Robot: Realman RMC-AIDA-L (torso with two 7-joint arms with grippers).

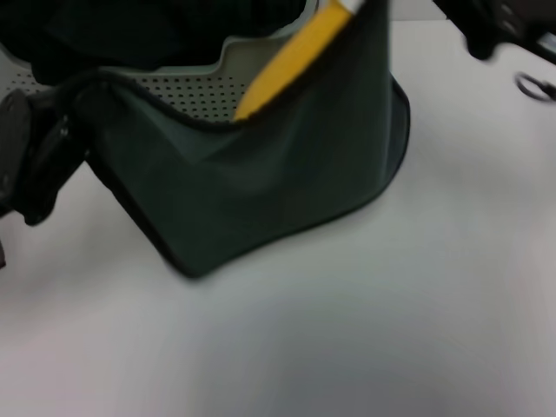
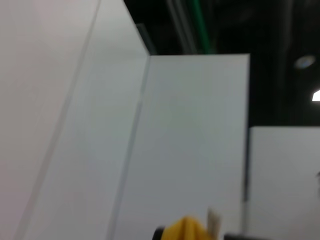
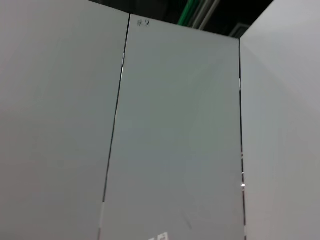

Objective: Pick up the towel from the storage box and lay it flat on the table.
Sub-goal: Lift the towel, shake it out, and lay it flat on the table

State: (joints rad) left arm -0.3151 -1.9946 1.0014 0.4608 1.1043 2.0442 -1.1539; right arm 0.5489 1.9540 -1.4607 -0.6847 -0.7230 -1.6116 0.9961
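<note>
one towel (image 1: 261, 182) — held aloft | one storage box (image 1: 200, 91) behind | one table (image 1: 391, 330)

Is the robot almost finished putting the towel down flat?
Not yet. The towel is already out of the storage box, hanging up in front of it, dark side showing, with a yellow fold. The left hand is at its left corner; the right corner leads up out of view. The lower edge is near the table. Spreading it flat is left.
</note>
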